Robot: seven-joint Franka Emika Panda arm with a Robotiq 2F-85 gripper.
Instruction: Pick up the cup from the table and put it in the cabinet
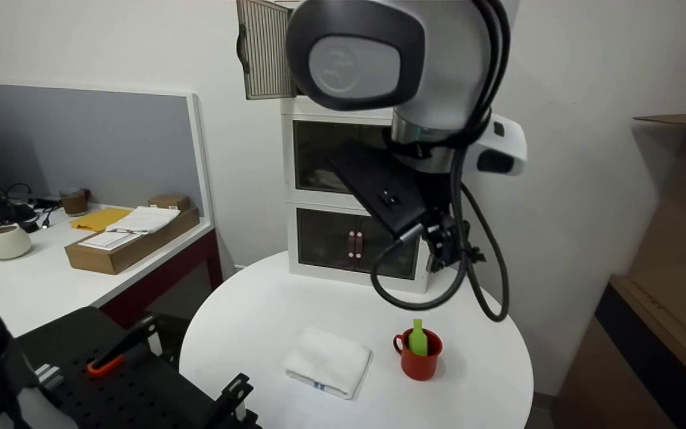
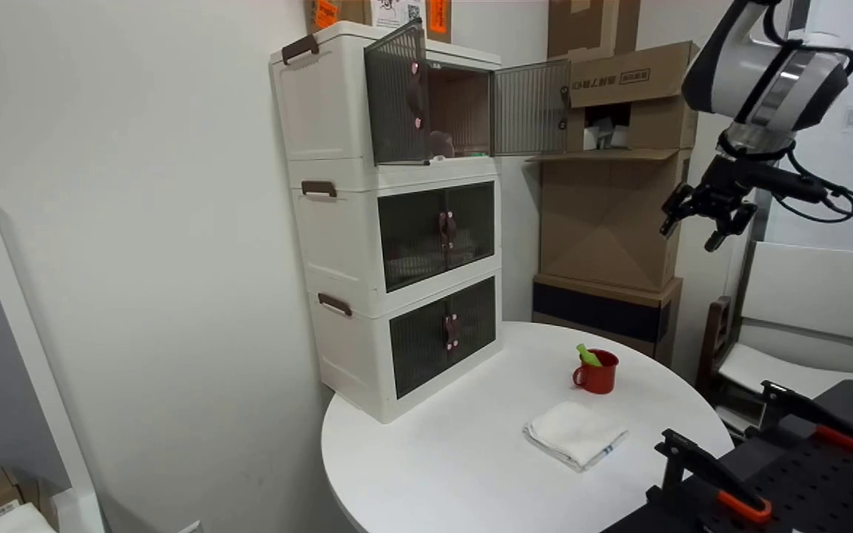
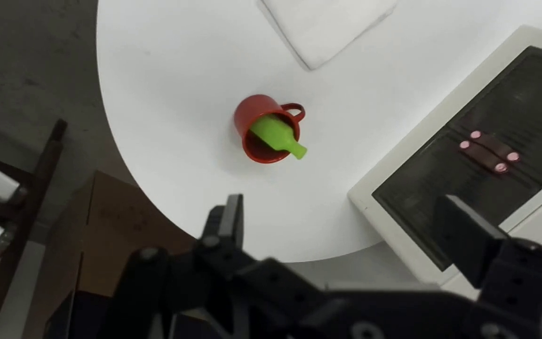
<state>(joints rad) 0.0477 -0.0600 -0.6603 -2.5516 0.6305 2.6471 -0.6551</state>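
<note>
The red cup (image 1: 419,364) stands upright on the round white table (image 1: 242,316), with a green thing sticking out of its top. It also shows in an exterior view (image 2: 599,379) and in the wrist view (image 3: 248,113). The white cabinet (image 2: 341,237) stands on the table against the wall. Its top compartment has both doors swung open; its two lower compartments are shut. It shows partly in the wrist view (image 3: 388,176). My gripper (image 2: 691,237) is open and empty, well above the table and apart from the cup. In the wrist view its fingers (image 3: 344,202) are wide apart.
A folded white cloth (image 1: 326,363) lies on the table near the cup. A black perforated platform (image 2: 789,481) with orange-trimmed clamps stands at the table's edge. Cardboard boxes (image 2: 604,222) stack beside the cabinet. A white desk (image 1: 39,298) with a grey partition stands apart.
</note>
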